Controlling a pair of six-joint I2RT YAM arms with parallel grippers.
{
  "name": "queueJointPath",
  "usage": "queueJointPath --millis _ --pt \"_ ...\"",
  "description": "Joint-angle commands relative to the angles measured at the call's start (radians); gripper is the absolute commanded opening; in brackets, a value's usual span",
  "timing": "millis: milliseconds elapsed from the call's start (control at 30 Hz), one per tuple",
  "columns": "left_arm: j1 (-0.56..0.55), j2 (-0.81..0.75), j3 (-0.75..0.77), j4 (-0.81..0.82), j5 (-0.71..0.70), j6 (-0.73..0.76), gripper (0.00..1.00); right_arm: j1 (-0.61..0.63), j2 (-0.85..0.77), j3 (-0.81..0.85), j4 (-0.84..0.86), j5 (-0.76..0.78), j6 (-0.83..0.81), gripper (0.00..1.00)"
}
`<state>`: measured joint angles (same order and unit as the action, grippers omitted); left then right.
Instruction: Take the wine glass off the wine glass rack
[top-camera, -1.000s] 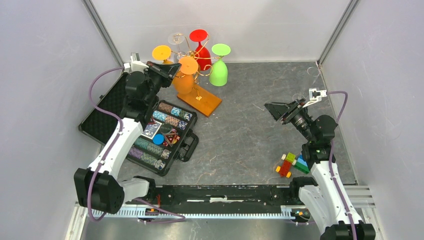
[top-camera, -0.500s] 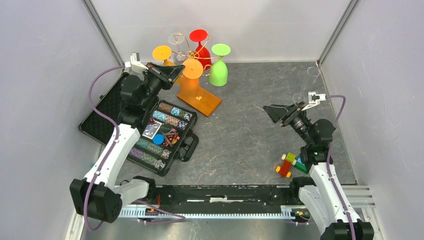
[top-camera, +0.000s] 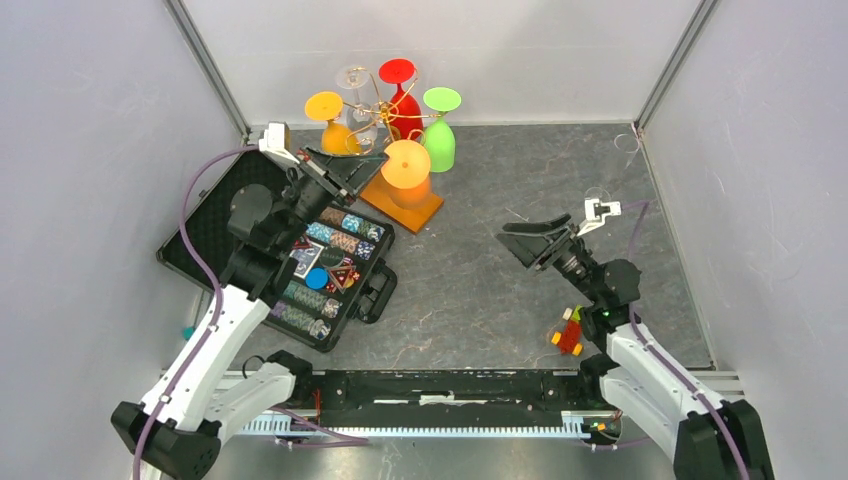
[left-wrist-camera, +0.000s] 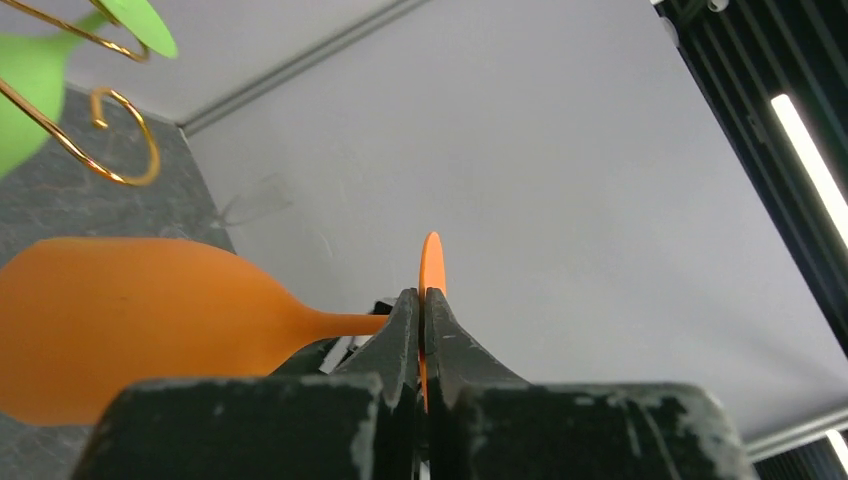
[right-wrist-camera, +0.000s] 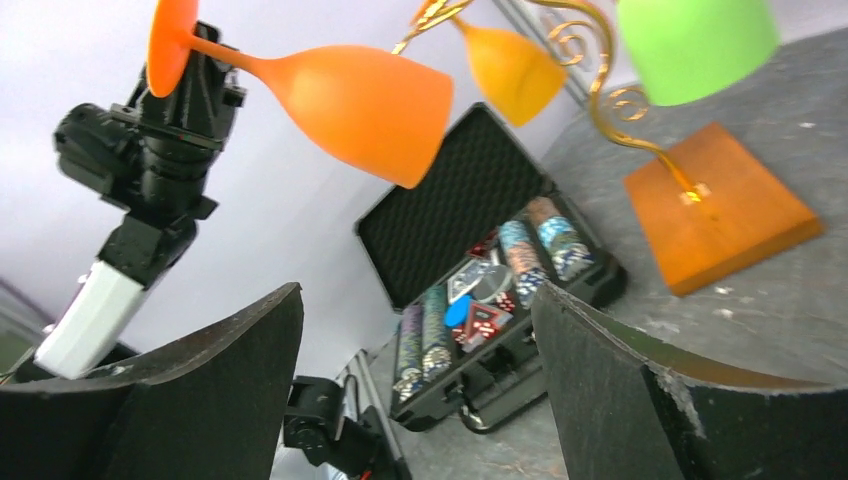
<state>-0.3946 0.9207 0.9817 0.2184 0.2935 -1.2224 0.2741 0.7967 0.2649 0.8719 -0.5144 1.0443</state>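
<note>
The wine glass rack (top-camera: 381, 108) is a gold wire tree on an orange-brown wooden base (top-camera: 432, 209) at the back of the table. My left gripper (top-camera: 377, 163) is shut on the foot of an orange wine glass (top-camera: 408, 172) and holds it tilted over the base. In the left wrist view the gripper (left-wrist-camera: 422, 300) pinches the foot disc edge-on, and the glass's bowl (left-wrist-camera: 120, 330) sits apart from a gold hook (left-wrist-camera: 125, 150). My right gripper (top-camera: 531, 241) is open and empty at mid-right. Its view (right-wrist-camera: 418, 300) shows the glass (right-wrist-camera: 350, 95) and the base (right-wrist-camera: 715, 205).
Yellow-orange (top-camera: 324, 106), clear (top-camera: 352, 78), red (top-camera: 399, 74) and green (top-camera: 438, 145) glasses hang on the rack. An open black case of poker chips (top-camera: 320, 270) lies at the left. Coloured toy bricks (top-camera: 572, 331) lie near the right arm's base.
My left gripper has carried the orange glass right and toward the near side, away from the rack's arms. My right arm has swung left and lower, still open.
</note>
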Motion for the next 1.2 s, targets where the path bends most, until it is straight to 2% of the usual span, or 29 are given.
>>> queueJointPath --millis 0,300,433,600,867,1000,1167 --pt "-0.071 -0.041 -0.015 0.03 -0.02 -0.083 0.02 0.099 0.034 -0.011 0.27 0.099 0.048 0.89" --pt "-0.157 -0.037 -0.047 0.238 0.061 -0.299 0.02 0.316 0.15 0.027 0.527 0.208 0.096 0.89" --pt "-0.163 -0.069 -0.037 0.238 0.053 -0.32 0.02 0.373 0.139 0.021 0.54 0.287 0.062 0.89" --pt "-0.165 -0.086 -0.015 0.248 0.074 -0.351 0.02 0.424 0.178 0.067 0.551 0.294 0.036 0.89" --pt "-0.165 -0.104 -0.005 0.317 0.122 -0.428 0.02 0.486 0.339 0.201 0.757 0.238 0.059 0.79" --pt "-0.165 -0.124 -0.005 0.308 0.115 -0.44 0.02 0.503 0.397 0.226 0.932 0.227 0.059 0.74" --pt "-0.165 -0.137 0.011 0.279 0.106 -0.435 0.02 0.531 0.428 0.234 1.087 0.236 0.033 0.61"
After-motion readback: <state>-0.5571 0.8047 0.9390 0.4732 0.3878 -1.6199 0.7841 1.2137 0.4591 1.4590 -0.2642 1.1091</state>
